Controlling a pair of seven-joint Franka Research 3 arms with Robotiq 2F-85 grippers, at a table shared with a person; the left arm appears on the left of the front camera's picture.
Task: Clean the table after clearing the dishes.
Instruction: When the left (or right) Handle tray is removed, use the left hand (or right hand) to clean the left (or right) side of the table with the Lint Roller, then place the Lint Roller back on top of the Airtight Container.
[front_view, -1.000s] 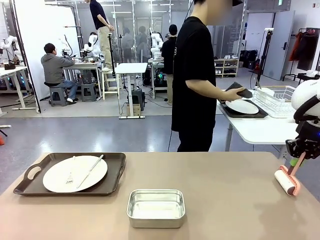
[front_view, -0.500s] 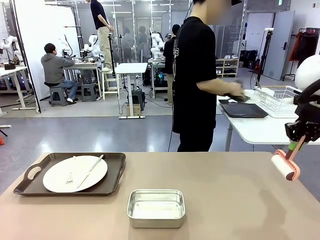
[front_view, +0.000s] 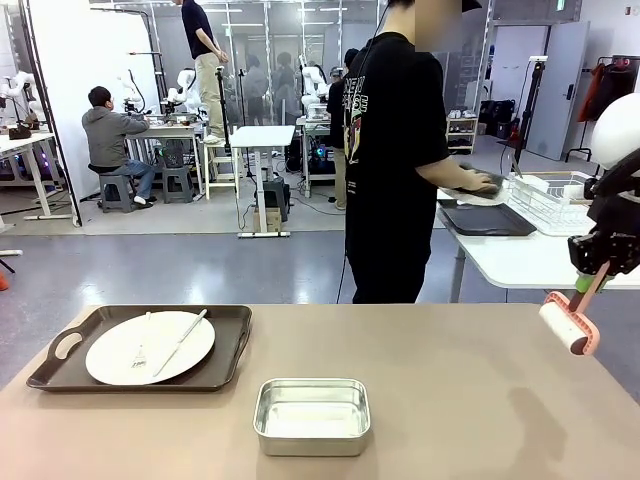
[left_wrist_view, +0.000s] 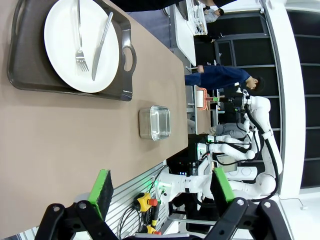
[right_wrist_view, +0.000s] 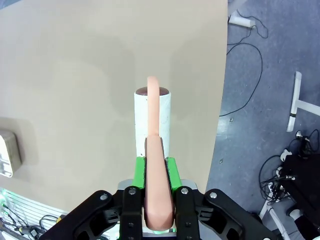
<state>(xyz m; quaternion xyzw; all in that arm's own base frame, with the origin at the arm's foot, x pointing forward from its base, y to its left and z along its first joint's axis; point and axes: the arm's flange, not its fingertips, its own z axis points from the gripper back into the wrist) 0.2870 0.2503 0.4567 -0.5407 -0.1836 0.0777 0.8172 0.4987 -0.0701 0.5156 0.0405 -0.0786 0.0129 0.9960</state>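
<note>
Matte tan tabletop (front_view: 450, 400); dark brown handled tray (front_view: 228, 330) at left carrying round white plate (front_view: 110, 358), fork (front_view: 140, 350), knife (front_view: 185, 338). Rectangular steel pan (front_view: 312, 384) near centre. Pink-handled lint roller (front_view: 568, 325) clamped in right gripper (right_wrist_view: 155, 167) at right; left gripper (left_wrist_view: 162, 185) apart.

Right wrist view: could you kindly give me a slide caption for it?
Right gripper shut on a pink-handled white lint roller above the matte tan-brown table.

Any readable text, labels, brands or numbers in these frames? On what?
No text can be read.
Print on the person's black T-shirt: too blurred to read.
On the lint roller and the steel pan: no markings visible.
</note>
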